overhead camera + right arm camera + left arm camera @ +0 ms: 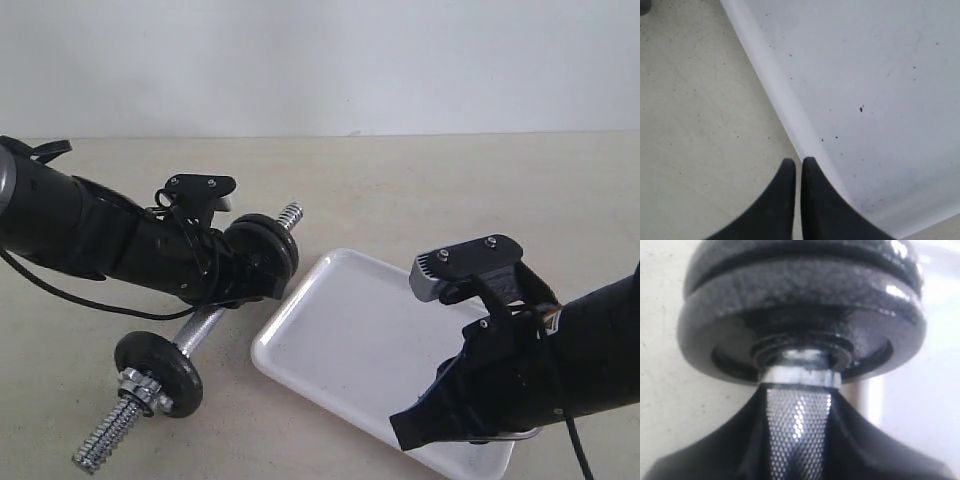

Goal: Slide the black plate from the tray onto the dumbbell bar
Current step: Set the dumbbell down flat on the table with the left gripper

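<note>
The dumbbell bar [203, 325] lies on the table left of the tray, tilted up toward its far threaded end. My left gripper [250, 278] is shut on its knurled chrome handle [797, 425], right behind two stacked black plates [268, 248]. In the left wrist view these plates [800, 315] fill the frame and sit on the bar. Another black disc [160, 372] and a silver star nut [135, 384] are on the near end. The white tray [350, 340] holds nothing. My right gripper [798, 162] is shut and empty, above the tray's rim [775, 95].
The beige table [450, 190] stretches behind and to the right of the tray. The bar's near threaded end [100, 445] points toward the front left edge. My right arm [540, 360] covers the tray's far right corner.
</note>
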`<action>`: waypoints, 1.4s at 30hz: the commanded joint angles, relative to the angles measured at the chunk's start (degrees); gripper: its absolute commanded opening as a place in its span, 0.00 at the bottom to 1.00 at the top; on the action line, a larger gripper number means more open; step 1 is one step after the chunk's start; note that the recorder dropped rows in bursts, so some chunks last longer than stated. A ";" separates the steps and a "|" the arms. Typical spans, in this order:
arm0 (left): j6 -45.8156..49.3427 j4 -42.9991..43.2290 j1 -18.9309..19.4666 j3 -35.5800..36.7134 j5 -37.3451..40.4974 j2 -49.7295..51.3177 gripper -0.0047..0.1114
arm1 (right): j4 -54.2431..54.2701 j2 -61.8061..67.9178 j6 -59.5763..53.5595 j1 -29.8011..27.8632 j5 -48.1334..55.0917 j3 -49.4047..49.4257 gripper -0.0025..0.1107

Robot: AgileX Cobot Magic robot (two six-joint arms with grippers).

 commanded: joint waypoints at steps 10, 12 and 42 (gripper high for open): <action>0.50 0.16 0.10 -2.25 -2.25 -0.22 0.08 | 0.06 -0.15 -0.60 0.09 0.24 0.19 0.02; 0.50 0.16 0.10 -2.36 -2.25 -0.22 0.08 | 0.06 -0.15 -0.60 0.09 0.24 0.19 0.02; -1.68 2.95 0.10 -2.48 4.19 -1.03 0.47 | 0.06 -0.15 -0.60 0.09 0.46 0.19 0.02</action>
